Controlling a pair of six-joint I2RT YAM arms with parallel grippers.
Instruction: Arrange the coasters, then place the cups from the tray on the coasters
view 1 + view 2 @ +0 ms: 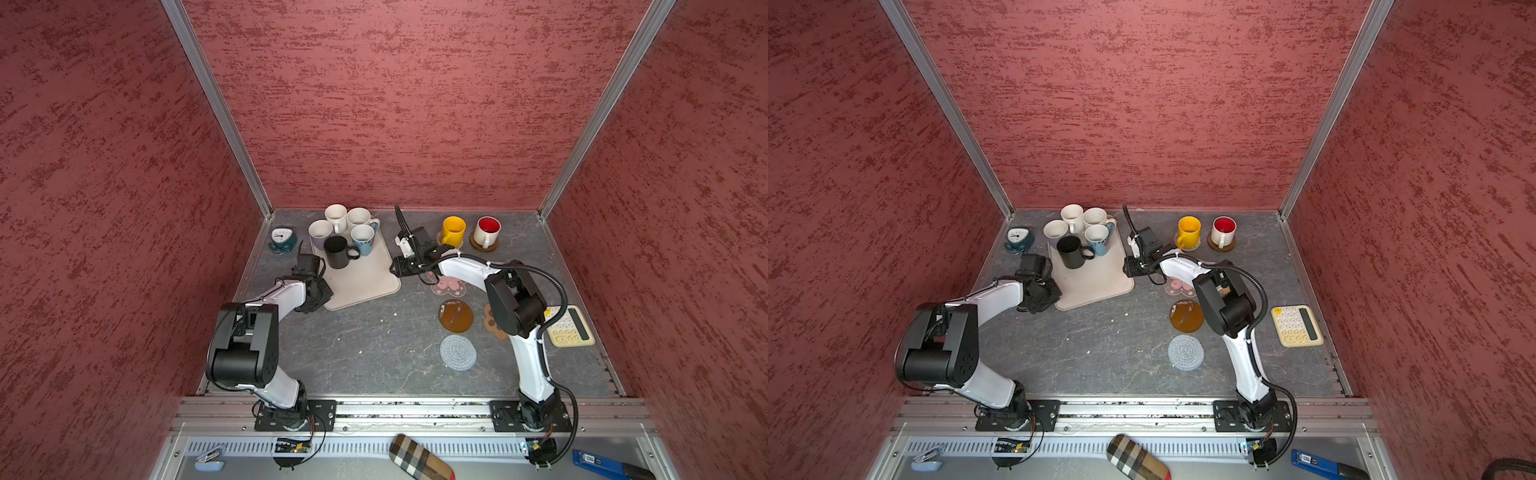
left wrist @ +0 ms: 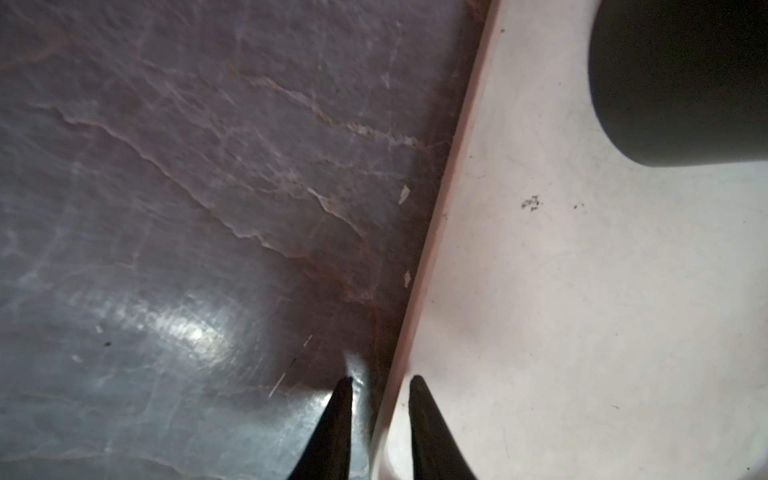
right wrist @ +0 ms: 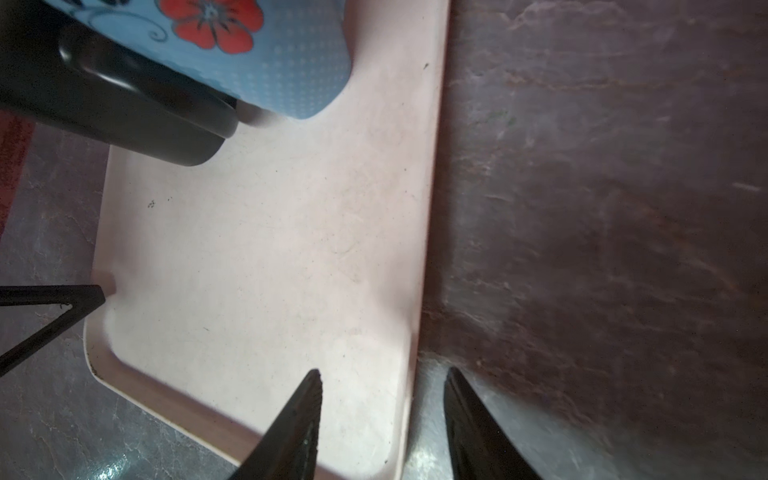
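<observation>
Beige tray (image 1: 365, 286) far-left on surface (image 1: 374, 345), long axis near–far. L end effector (image 2: 380, 380) astride left rim, jaws nearly closed, grip can't tell. R end effector (image 3: 384, 372) astride right rim, jaws apart, holding nothing. L nearer than R.

The right arm (image 1: 513, 305) hides part of the paw-print coaster (image 1: 492, 328) and the flower coaster (image 1: 451, 286) toward the table's right edge. Picture edges cut off the black mug (image 2: 681, 79) and the blue mug (image 3: 266, 62). Whether the left gripper (image 2: 380, 378) actually pinches the tray (image 2: 582, 311) rim is unclear.
</observation>
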